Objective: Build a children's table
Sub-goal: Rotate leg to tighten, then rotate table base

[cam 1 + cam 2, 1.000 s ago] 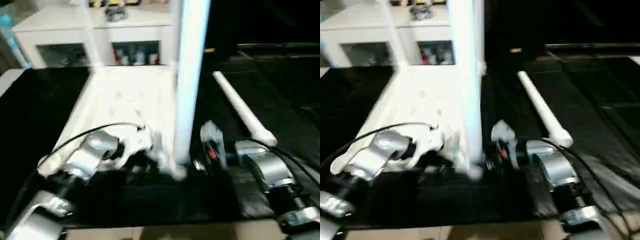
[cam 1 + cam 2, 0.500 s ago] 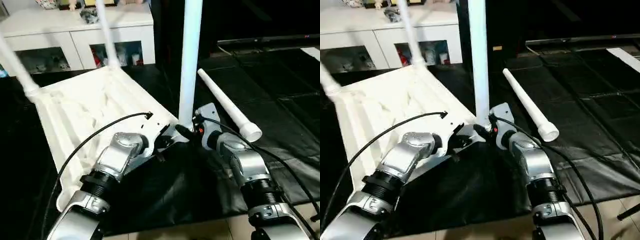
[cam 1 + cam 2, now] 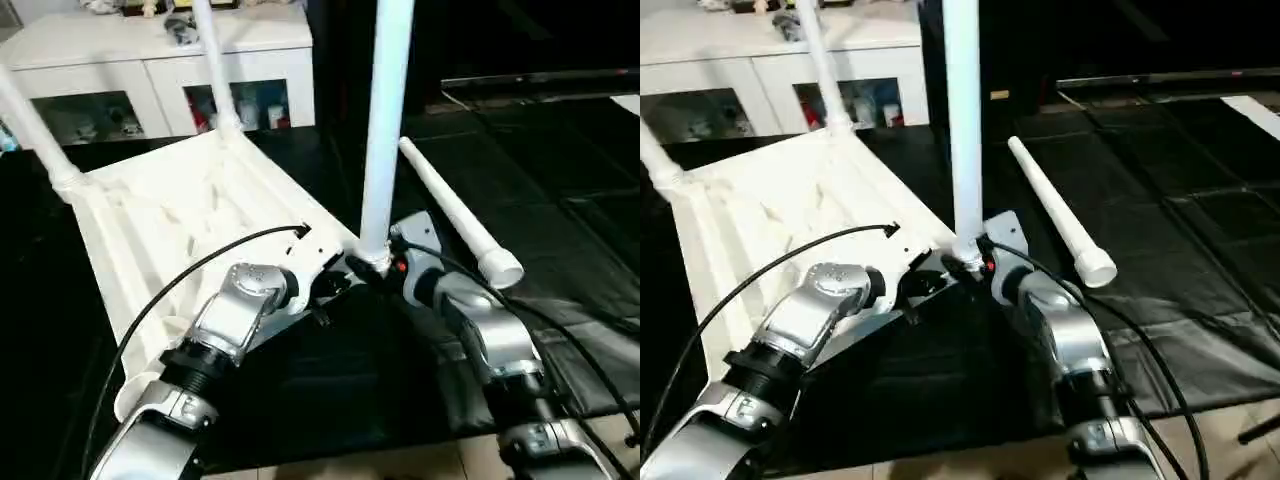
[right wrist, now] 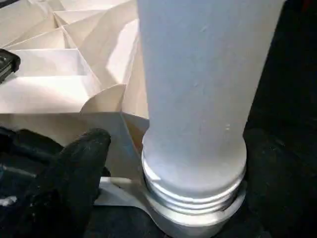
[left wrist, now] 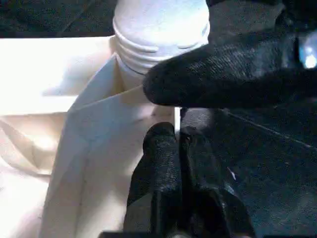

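The white table top [image 3: 170, 230] is lying upside down on the black floor mat [image 3: 560, 230], ribbed underside facing up. Two legs are already standing in the far corners, the back leg [image 3: 212, 65] and the left one [image 3: 30, 125]. A third leg [image 3: 385, 130] is standing upright in the near corner socket [image 4: 198, 218], with its threaded end [image 4: 193, 191] sitting at the socket and a few thread rings still showing. The fourth leg [image 3: 460, 215] is lying loose on the mat, off to the right.

The right tool [image 3: 385, 268] is reaching in at the base of that upright leg, with one black finger [image 4: 69, 183] just beside the socket; can't tell if it's gripping or not. The left tool [image 5: 179, 148] is sitting at the table's edge right by the same corner, fingers closed on the thin rim between them. White cabinet [image 3: 150, 70] with glass doors is standing behind it all.
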